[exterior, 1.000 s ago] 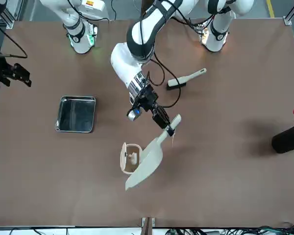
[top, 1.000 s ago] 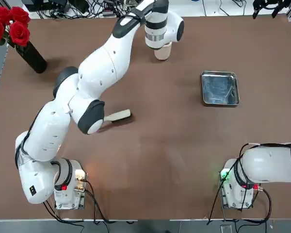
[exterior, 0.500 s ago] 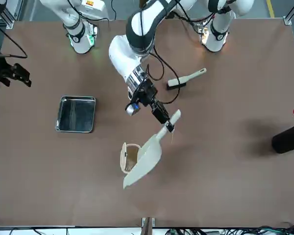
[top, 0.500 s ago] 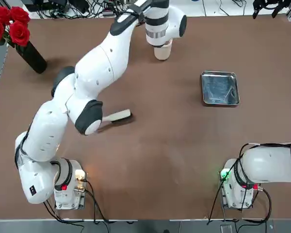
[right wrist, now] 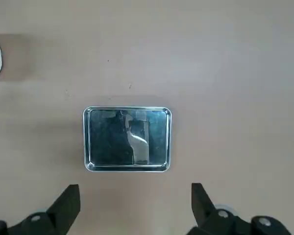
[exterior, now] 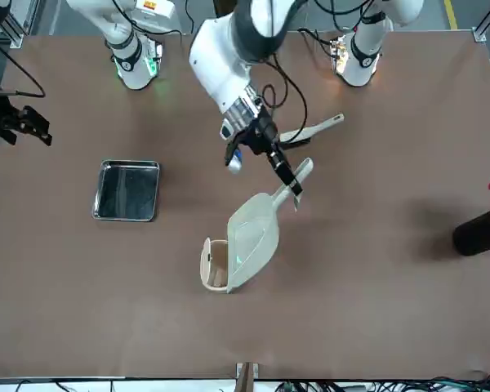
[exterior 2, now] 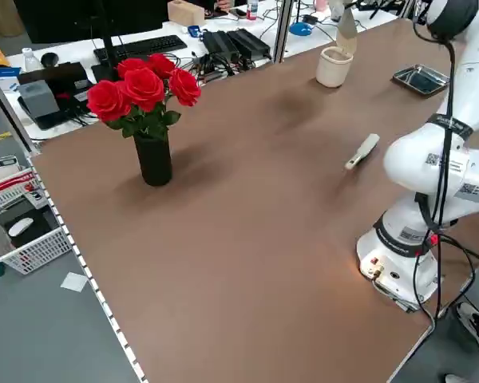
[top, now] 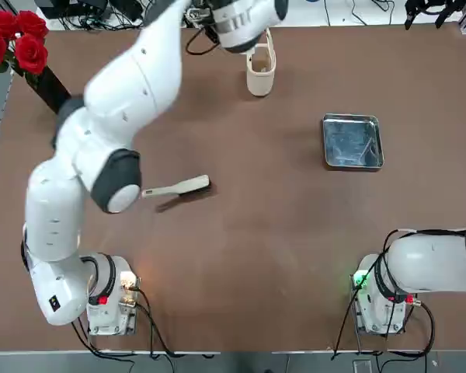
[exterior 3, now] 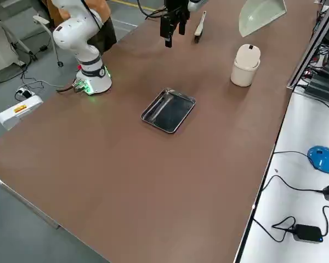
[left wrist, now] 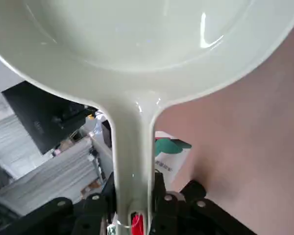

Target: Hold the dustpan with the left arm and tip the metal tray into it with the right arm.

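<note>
My left gripper (exterior: 293,184) is shut on the short handle of the cream dustpan (exterior: 252,234), which hangs in the air with its scoop above the cream cup-shaped bin (exterior: 213,263). In the left wrist view the dustpan (left wrist: 137,44) fills the frame and its handle runs down between my fingers (left wrist: 95,209). The shiny metal tray (top: 352,141) lies flat on the table's right half, with nothing touching it. High over the tray (right wrist: 127,138), my right gripper (right wrist: 134,191) hangs open and holds nothing.
A slim cream hand brush (top: 179,187) lies near the table's middle left. A black vase of red roses (top: 33,64) stands at the far left corner. The cream bin (top: 260,74) stands by the far edge. Cables and desk gear lie beyond that edge.
My left arm has swung and lifted the dustpan, which has levelled out from its steep tilt and now hangs higher over the bin. The tray and the right arm have not moved.
</note>
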{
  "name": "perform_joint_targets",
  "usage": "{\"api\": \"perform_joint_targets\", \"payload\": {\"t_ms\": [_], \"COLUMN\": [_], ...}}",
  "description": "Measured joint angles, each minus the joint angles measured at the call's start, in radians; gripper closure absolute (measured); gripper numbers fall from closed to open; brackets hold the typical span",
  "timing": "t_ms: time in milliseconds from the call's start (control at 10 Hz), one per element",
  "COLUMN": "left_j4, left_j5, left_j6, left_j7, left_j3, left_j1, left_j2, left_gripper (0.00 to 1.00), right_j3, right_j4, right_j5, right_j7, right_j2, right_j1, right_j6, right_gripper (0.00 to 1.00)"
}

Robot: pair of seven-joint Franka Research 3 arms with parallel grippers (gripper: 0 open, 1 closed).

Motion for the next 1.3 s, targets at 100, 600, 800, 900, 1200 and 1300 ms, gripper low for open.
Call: {"api": "perform_joint_targets", "payload": {"t_ms": [100, 600, 800, 900, 1200, 1300], "left_j4": [-0.16, -0.771, -0.875, -0.925, -1.056, -1.107], "left_j5": [-0.02, -0.199, -0.289, -0.317, -0.362, -0.364], "left_j6": [0.085, 0.452, 0.547, 0.585, 0.677, 0.723], "left_j7": [0.0, 0.096, 0.249, 0.307, 0.414, 0.418], "left_j3": [-0.004, -0.01, -0.01, -0.011, -0.01, -0.01], "left_j1": [0.02, 0.175, 0.229, 0.247, 0.298, 0.312], "left_j2": [-0.118, -0.494, -0.501, -0.501, -0.502, -0.501], "left_gripper": [0.68, 0.68, 0.68, 0.68, 0.68, 0.68], "right_j3": [0.0, 0.0, 0.0, 0.0, 0.0, 0.0], "right_j4": [0.0, 0.0, 0.0, 0.0, 0.0, 0.0], "right_j5": [0.0, 0.0, 0.0, 0.0, 0.0, 0.0], "right_j7": [0.0, 0.0, 0.0, 0.0, 0.0, 0.0], "right_j2": [0.0, 0.0, 0.0, 0.0, 0.0, 0.0], "right_j1": [0.0, 0.0, 0.0, 0.0, 0.0, 0.0], "right_j6": [0.0, 0.001, 0.003, 0.004, 0.005, 0.006], "right_gripper": [0.0, 0.0, 0.0, 0.0, 0.0, 0.0]}}
